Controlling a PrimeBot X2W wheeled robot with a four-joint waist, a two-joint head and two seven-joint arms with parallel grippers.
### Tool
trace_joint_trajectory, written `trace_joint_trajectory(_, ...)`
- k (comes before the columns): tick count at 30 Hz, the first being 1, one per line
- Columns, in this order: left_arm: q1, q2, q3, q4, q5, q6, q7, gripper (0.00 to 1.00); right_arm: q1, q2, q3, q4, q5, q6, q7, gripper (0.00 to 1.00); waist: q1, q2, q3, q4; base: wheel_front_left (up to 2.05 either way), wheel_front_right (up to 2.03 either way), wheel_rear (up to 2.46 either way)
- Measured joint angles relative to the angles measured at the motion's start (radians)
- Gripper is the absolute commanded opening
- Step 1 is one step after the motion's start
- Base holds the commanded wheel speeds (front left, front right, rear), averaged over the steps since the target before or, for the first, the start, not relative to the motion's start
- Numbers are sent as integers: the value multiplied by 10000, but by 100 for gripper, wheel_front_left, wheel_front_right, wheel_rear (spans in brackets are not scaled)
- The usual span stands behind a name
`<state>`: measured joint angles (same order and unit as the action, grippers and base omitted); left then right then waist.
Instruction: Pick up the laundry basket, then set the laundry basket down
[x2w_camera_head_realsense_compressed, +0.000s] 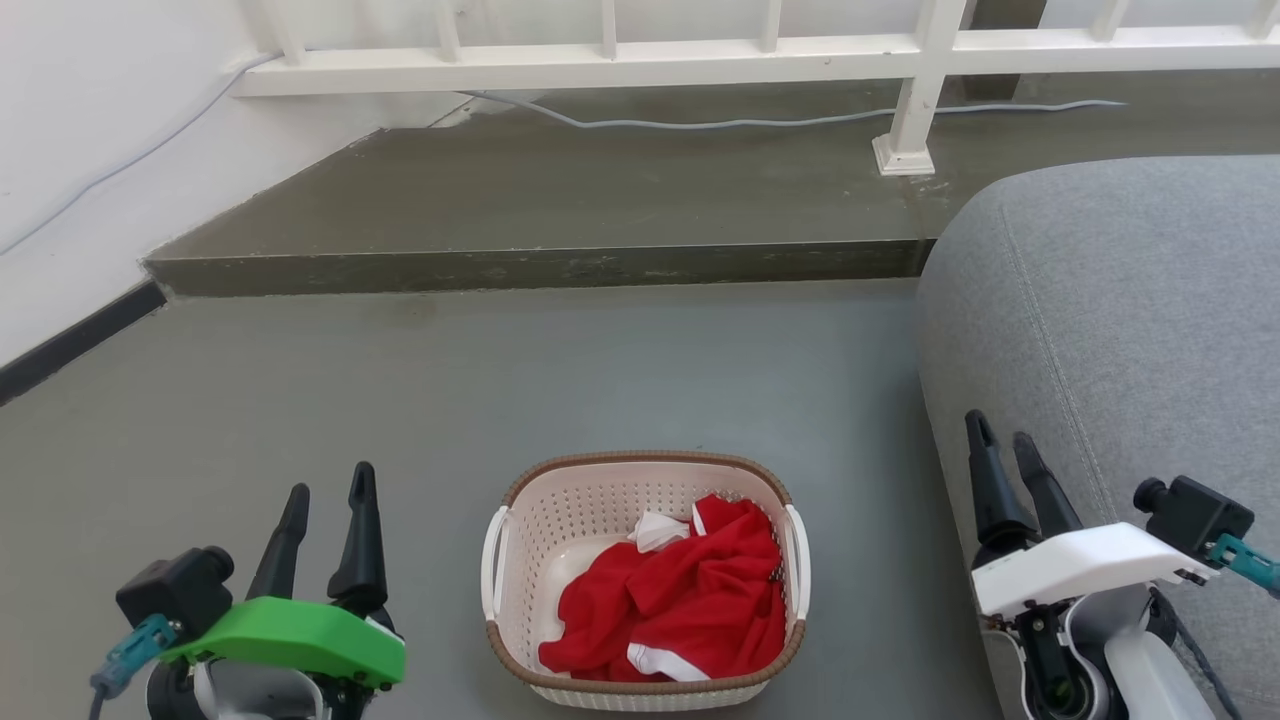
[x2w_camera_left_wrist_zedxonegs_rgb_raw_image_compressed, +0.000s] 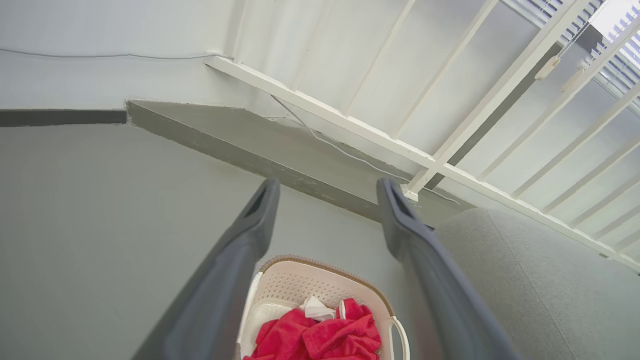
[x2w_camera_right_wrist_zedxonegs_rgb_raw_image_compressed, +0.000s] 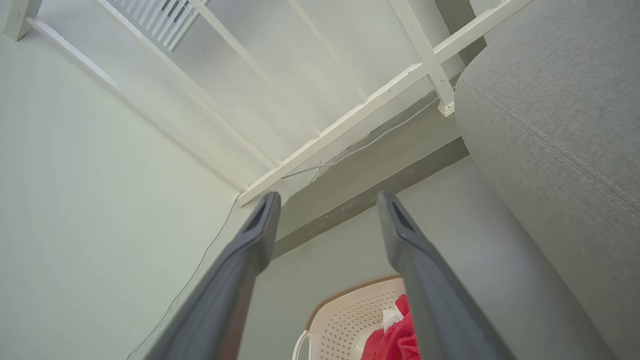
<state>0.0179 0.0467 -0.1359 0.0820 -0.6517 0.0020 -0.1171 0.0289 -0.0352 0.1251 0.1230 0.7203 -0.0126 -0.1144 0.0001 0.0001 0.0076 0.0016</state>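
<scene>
The left gripper (x2w_camera_head_realsense_compressed: 330, 480) at the lower left of the head view and the right gripper (x2w_camera_head_realsense_compressed: 998, 428) at the lower right both have their fingers apart and empty. Each is well clear of the laundry basket (x2w_camera_head_realsense_compressed: 600, 505), which sits on the floor (x2w_camera_head_realsense_compressed: 600, 370) at the bottom centre, near the grey sofa (x2w_camera_head_realsense_compressed: 1100, 300). The basket looks like light, fairly stiff perforated plastic holding only a soft red garment (x2w_camera_head_realsense_compressed: 690, 600), so it should lift easily yet tip if held on one side; the likeliest holds are its left handle (x2w_camera_head_realsense_compressed: 492, 550) and right handle (x2w_camera_head_realsense_compressed: 798, 560), one gripper to each.
</scene>
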Motion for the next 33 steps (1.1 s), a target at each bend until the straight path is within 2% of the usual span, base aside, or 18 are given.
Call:
trace_joint_trajectory(16,136,0,-431,-614,2454,437,-520,100,12,-13,502,-637,-2113,-502,-499,100,0,0,38,-12,0,0,0)
trace_joint_trajectory(33,284,2,-740,-1057,4633,848,-1020,100,46,-48,892,-1204,-4301,-872,-1018,100,0,0,102,-24,0,0,0)
